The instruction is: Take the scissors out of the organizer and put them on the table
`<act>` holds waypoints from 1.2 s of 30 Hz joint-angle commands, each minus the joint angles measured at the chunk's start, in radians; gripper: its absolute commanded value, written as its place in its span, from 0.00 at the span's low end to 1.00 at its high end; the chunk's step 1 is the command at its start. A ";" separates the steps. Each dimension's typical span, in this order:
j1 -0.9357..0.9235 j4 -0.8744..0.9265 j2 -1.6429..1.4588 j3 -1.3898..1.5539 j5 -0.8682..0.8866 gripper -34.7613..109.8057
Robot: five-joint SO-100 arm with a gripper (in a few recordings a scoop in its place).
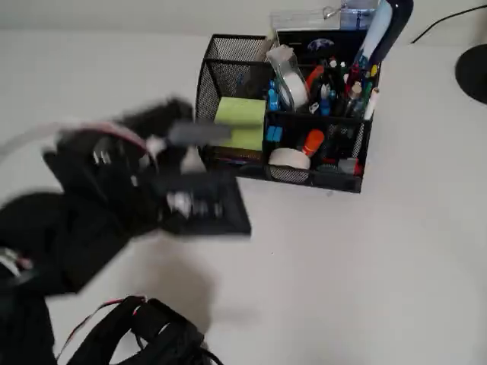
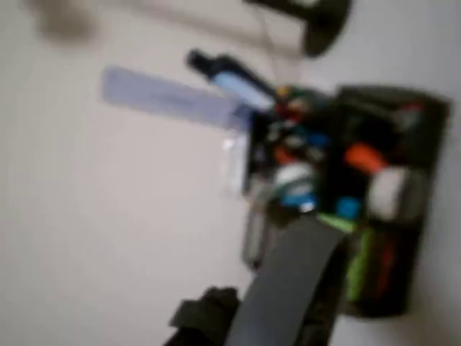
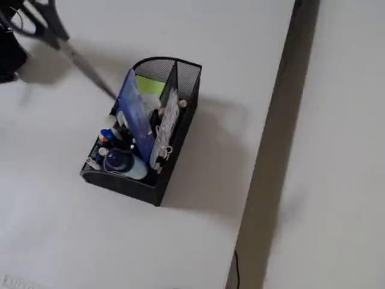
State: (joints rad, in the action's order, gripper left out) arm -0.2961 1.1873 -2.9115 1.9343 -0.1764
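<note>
The gripper (image 1: 171, 163) is clenched on the scissors (image 3: 60, 42), which hang in the air beside the organizer (image 3: 180, 78), not yet laid on the table (image 3: 198, 36).

A black wire-mesh organizer (image 1: 228, 70) was seen on an off-white matte table (image 1: 380, 251). A lime-green sticky-note pad (image 1: 240, 122) and a white tape roll (image 1: 290, 157) were shown inside it, with pens (image 1: 342, 87) in orange, blue, red and green. Grey handles and silver blades were shown on the scissors (image 3: 63, 45). The blurred arm (image 1: 99, 205) was rendered black.
</note>
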 commanded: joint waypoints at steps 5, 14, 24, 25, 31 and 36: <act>-0.115 -0.043 -0.288 0.322 -0.081 0.24; -0.121 -0.149 -0.376 0.629 -0.126 0.24; -0.121 -0.307 -0.376 0.910 -0.209 0.29; -0.124 -0.318 -0.376 0.930 -0.215 0.31; -0.146 -0.368 -0.376 1.003 -0.233 0.43; -0.175 -0.370 -0.376 1.012 -0.245 0.53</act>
State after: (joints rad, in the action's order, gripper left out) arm -0.4587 0.8207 -3.2965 2.8793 -0.3988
